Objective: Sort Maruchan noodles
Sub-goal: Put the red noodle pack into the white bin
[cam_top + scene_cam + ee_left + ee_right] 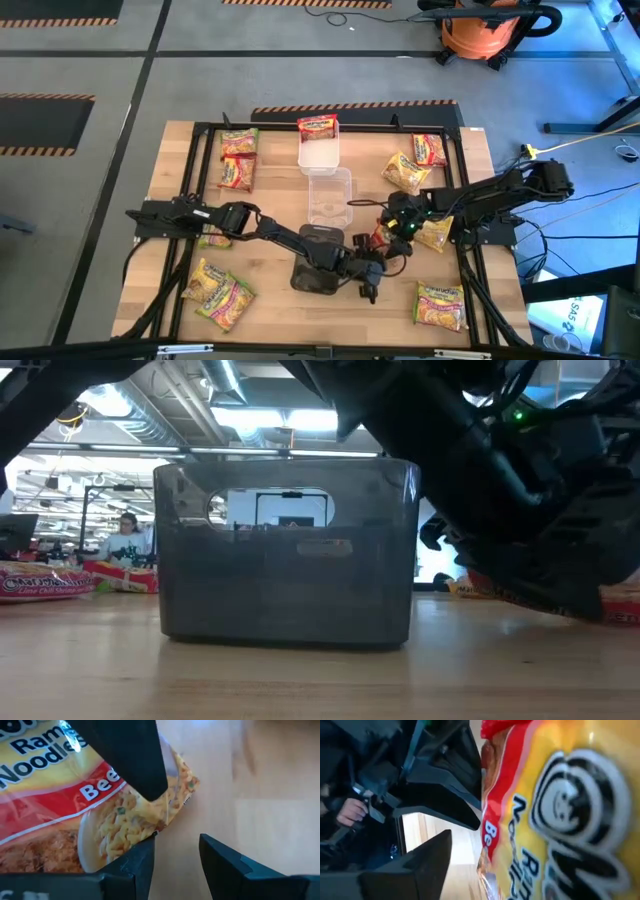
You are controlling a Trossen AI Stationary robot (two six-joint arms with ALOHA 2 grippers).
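Note:
A red-and-yellow beef noodle packet (pixel 60 805) is between my two grippers, just right of the dark tray (pixel 318 268). It also shows in the high view (pixel 381 240) and fills the right wrist view (pixel 560 810). My right gripper (pixel 393 236) reaches in from the table's right and is closing on it. My left gripper (pixel 177 855) is open, with one fingertip (pixel 142 855) right at the packet's corner and bare wood between its fingers. I cannot tell whether that fingertip touches the packet. In the high view my left gripper (pixel 373 266) is just near of the packet. My right gripper is closing on the beef packet near one end. One dark finger (pixel 132 765) lies across its printed face beside the red band (pixel 97 787). The other finger is hidden behind the packet. The packet tilts, and its low end (pixel 520 595) is close to the table.
A clear tray (pixel 330 195) and a white tray (pixel 318 155) holding a red packet (pixel 318 127) stand at the far middle. Packets lie at the far left (pixel 238 160), near left (pixel 222 295), far right (pixel 412 165), under my right arm (pixel 436 236) and near right (pixel 441 305).

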